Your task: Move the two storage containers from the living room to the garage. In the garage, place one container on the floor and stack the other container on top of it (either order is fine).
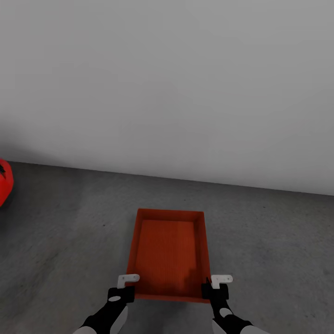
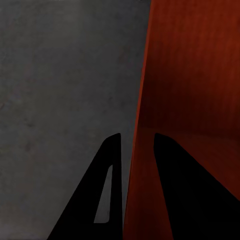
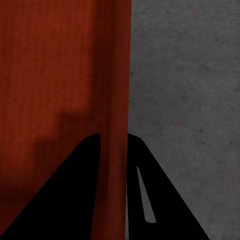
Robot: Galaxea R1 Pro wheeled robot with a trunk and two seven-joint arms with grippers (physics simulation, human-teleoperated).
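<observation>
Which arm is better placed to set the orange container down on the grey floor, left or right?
Neither alone. The left gripper pinches the storage container's left wall and the right gripper its right wall, evenly at the near corners. Probably both should lower it together onto the floor.

A glossy red object [image 1: 3,182] is cut off by the picture's edge.

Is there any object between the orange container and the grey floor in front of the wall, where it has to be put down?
Nothing visible stands in the way. The container is gripped at its side walls by the left pincer and right pincer. The grey floor around it looks bare; the red car is far to the left.
</observation>
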